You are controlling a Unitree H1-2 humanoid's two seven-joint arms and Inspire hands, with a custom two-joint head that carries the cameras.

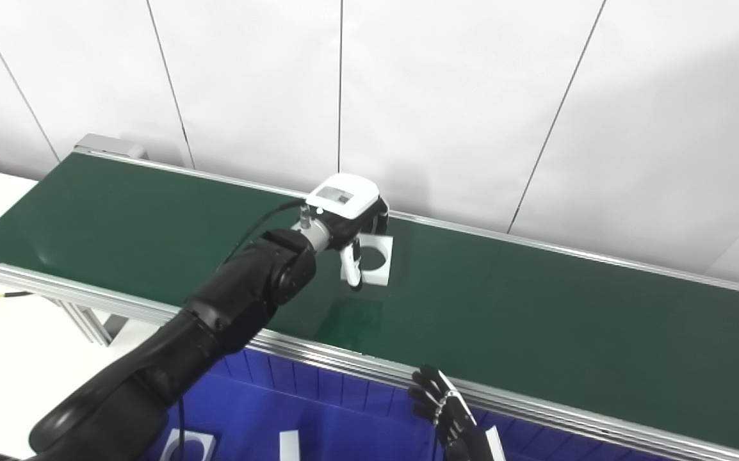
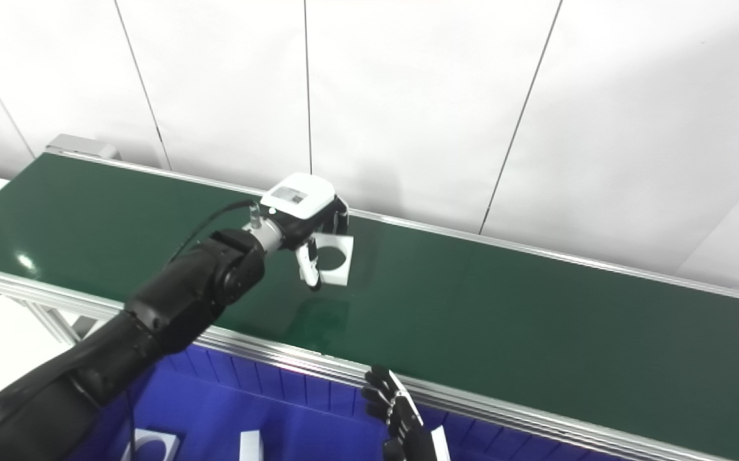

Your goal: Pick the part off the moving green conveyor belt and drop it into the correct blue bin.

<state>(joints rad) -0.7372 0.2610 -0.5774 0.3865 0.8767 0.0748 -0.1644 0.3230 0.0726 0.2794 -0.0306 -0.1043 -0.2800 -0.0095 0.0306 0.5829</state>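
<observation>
Gripping white square part [image 1: 374, 257] above green conveyor belt [image 1: 536, 320], left hand [image 1: 350, 221] closing fingers round it; right hand [image 1: 446, 410] waiting near belt's front rail, fingers spread.

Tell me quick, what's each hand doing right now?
Left hand: shut on the white part, above the belt.
Right hand: holding nothing, fingers apart.
</observation>
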